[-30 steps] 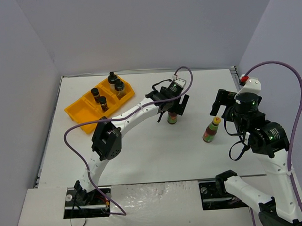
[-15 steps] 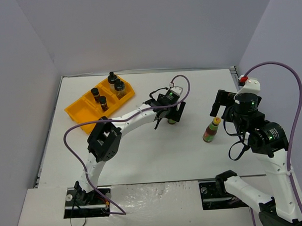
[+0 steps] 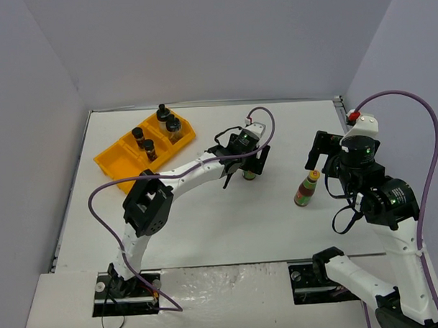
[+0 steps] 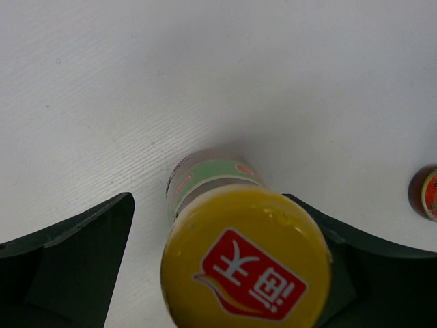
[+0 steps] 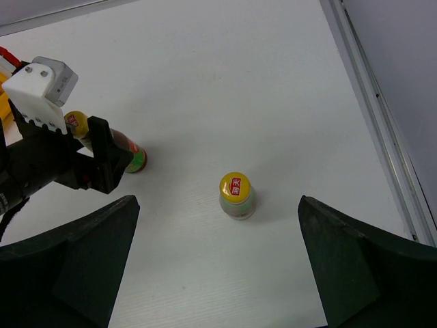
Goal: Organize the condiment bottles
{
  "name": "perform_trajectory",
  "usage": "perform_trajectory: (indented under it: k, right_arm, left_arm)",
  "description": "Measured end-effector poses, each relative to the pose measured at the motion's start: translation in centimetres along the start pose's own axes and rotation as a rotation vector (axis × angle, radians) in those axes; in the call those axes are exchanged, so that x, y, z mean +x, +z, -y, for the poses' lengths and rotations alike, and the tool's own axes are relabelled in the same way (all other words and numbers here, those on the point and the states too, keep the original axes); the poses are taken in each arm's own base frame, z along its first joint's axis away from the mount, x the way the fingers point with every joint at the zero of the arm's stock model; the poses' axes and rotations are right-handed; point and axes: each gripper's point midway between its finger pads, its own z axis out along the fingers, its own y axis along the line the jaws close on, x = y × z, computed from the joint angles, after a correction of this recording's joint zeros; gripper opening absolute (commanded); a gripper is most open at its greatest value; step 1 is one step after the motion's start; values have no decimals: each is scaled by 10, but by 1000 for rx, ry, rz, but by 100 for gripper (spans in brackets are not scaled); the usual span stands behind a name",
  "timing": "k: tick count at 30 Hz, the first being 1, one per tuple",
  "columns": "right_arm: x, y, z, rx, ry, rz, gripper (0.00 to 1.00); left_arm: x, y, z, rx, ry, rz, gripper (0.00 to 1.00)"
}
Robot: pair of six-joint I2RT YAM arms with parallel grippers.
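Tabletop [image 3: 221,221] of plain white carried everything in the overhead view. An orange plastic compartment tray [image 3: 115,167] lay at its far left. Four black-capped jars [image 3: 149,147] stood in the tray, two in the farthest compartment and two in the next. The left tool [image 3: 248,163] hung over a slim yellow-capped sauce bottle with a red-green label [image 3: 249,175] near the middle of the tabletop, hiding most of it. A second slim yellow-capped sauce bottle [image 3: 305,190] stood upright to the right, well apart from the first. The right tool [image 3: 321,149] hovered near it, touching nothing.

In the left wrist view, the first bottle's yellow cap with its red logo [image 4: 246,273] filled the lower middle, between the two dark fingers [image 4: 68,266]. The left tool was spread apart. Bare tabletop showed between one finger and the bottle, while the other finger sat close against the cap's edge; whether it touched could not be told. The second bottle just showed at the right border.

In the right wrist view, the right tool was spread wide, its fingers [image 5: 369,273] at the bottom corners, gripping nothing. The second bottle stood upright on the tabletop ahead of them. The first bottle stood farther left, partly hidden by the left tool.
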Motion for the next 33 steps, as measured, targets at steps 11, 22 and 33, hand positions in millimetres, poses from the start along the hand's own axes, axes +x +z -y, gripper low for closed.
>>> perform_trajectory:
  k: [11,22,33]
  right_arm:
    - [1,1,0,1,-2,-4,100]
    - [1,1,0,1,-3,-3,100]
    - [4,2,1,3,-12,-9,100]
  left_arm:
    - [-21,-13,9,45,7,75,83]
    - [-17,-8,9,56,24,82,75]
    - [-11,-3,9,64,44,95,71]
